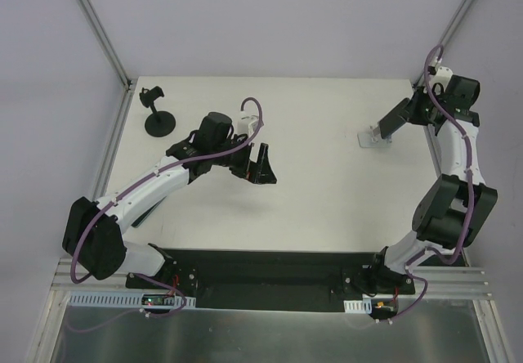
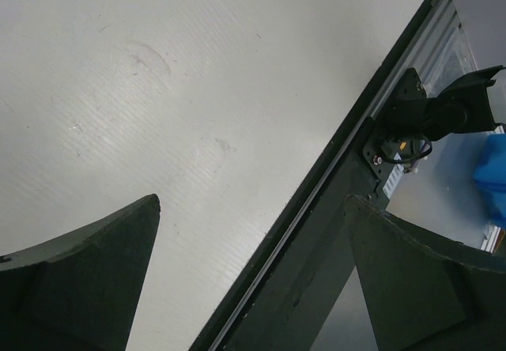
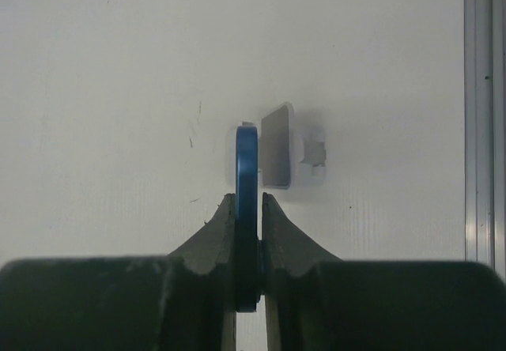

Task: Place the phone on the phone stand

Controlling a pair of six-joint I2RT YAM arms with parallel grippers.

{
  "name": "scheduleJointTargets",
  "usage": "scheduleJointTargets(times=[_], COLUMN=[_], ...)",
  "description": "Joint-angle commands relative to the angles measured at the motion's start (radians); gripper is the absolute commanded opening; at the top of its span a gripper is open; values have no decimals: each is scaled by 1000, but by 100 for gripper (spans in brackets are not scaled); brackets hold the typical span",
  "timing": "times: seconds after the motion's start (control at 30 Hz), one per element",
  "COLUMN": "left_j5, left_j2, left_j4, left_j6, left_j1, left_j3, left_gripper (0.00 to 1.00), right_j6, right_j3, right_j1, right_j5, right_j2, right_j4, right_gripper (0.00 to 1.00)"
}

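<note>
My right gripper (image 1: 414, 111) is shut on the phone (image 1: 395, 117), a dark slab held tilted just above and to the right of the small silver-white phone stand (image 1: 375, 137) at the table's right side. In the right wrist view the phone (image 3: 247, 165) shows edge-on with a blue rim, clamped between my fingers (image 3: 248, 202). The stand's tilted plate (image 3: 276, 156) lies right beside the phone's far end; I cannot tell whether they touch. My left gripper (image 1: 261, 167) is open and empty over the middle of the table, as the left wrist view (image 2: 253, 201) also shows.
A black round-based pole stand with a clamp top (image 1: 159, 118) stands at the back left. The table's near edge with a dark rail (image 2: 316, 232) runs under my left gripper's view. A metal frame rail (image 3: 478, 114) borders the table's right side.
</note>
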Motion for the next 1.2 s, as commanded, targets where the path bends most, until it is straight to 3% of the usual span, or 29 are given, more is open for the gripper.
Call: scheduleJointTargets(times=[0.0, 0.37, 1.17], left_j5=[18, 38, 49], left_j2=[-9, 10, 23], left_j4=[9, 17, 32], left_j6=[28, 33, 20], left_j1=[-8, -9, -9], left_j3=[18, 21, 13], left_gripper=[98, 98, 99], right_j6=[-45, -64, -19], right_j3=[89, 187, 37], right_j1=[-21, -23, -23], right_j5=[-82, -137, -153], right_j2=[29, 158, 164], right_j4=[98, 70, 142], right_gripper=[1, 1, 1])
